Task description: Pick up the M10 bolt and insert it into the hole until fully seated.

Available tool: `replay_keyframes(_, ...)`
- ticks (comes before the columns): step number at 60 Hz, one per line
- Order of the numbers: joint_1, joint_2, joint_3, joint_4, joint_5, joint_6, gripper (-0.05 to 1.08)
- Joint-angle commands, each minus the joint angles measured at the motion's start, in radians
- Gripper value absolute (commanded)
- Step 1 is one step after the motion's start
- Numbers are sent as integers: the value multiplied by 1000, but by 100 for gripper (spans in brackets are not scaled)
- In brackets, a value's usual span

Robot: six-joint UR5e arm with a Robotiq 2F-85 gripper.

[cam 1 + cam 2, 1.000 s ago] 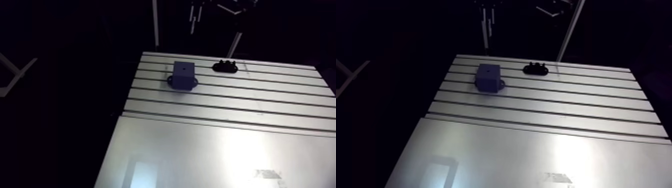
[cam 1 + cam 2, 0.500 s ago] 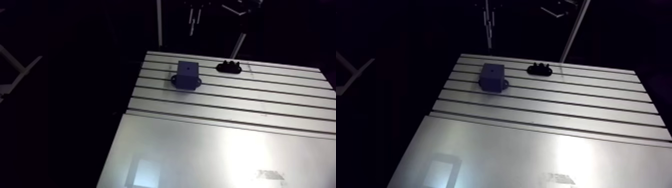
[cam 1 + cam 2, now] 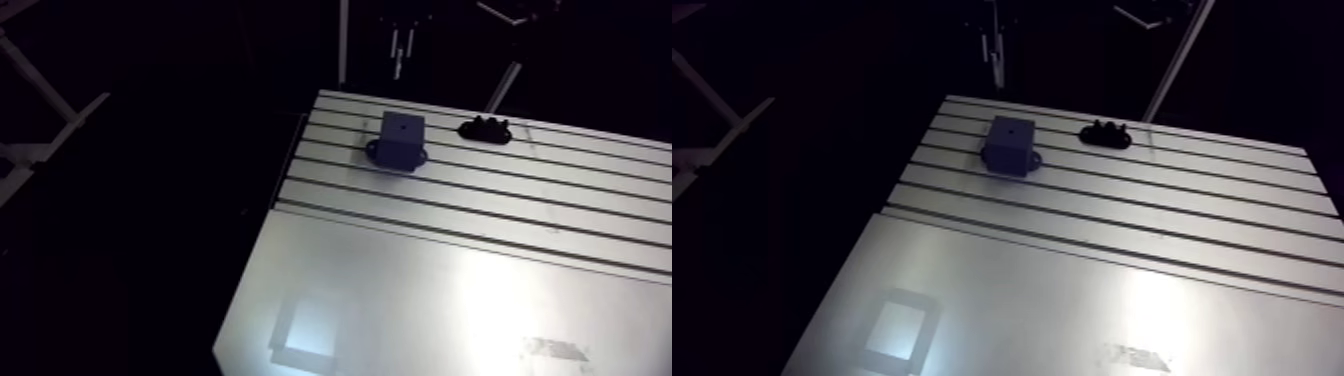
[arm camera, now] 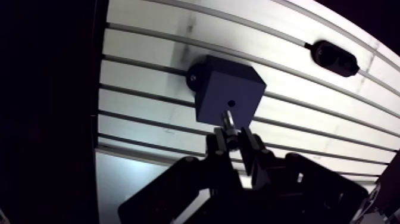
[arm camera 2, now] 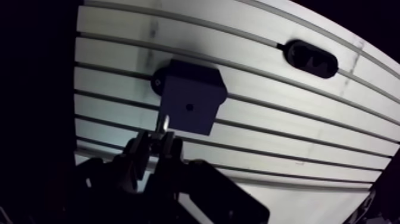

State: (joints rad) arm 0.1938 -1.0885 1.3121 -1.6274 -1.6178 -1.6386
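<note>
A dark blue block (image 4: 221, 89) with a small hole (image 4: 231, 103) in its top face stands on the slotted aluminium table (image 4: 149, 71), just ahead of my gripper (image 4: 233, 138). The gripper is shut on the M10 bolt (image 4: 228, 121), a short shiny shank that sticks out from between the fingers. The bolt's tip hangs above the block, close to the hole and a little short of it. In the arm view the block (image 3: 401, 140) sits near the table's far left corner, and the gripper is at the top of the frame there.
A black oval holder (image 4: 336, 58) with small pegs lies beyond the block near the table's far edge, also visible in the arm view as the holder (image 3: 485, 129). The table's left edge (image 3: 262, 250) drops off into darkness close beside the block.
The whole arm view has shifted, so the camera has moved with the arm. The block and the holder keep their places on the table.
</note>
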Motion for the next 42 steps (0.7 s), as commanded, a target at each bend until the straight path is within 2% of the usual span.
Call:
replay_keyframes(1,10,3,5,-2,-12,-15,108)
replay_keyframes(19,-9,-16,35,-6,-9,-68,108)
replay_keyframes(21,-13,-19,50,-7,2,-69,108)
replay_keyframes(22,-13,-19,50,-7,2,-69,108)
replay_keyframes(23,-13,-20,53,-8,11,-69,108)
replay_keyframes(31,-32,-24,60,-19,26,-73,108)
replay_keyframes(42,-33,-24,68,-22,24,-71,108)
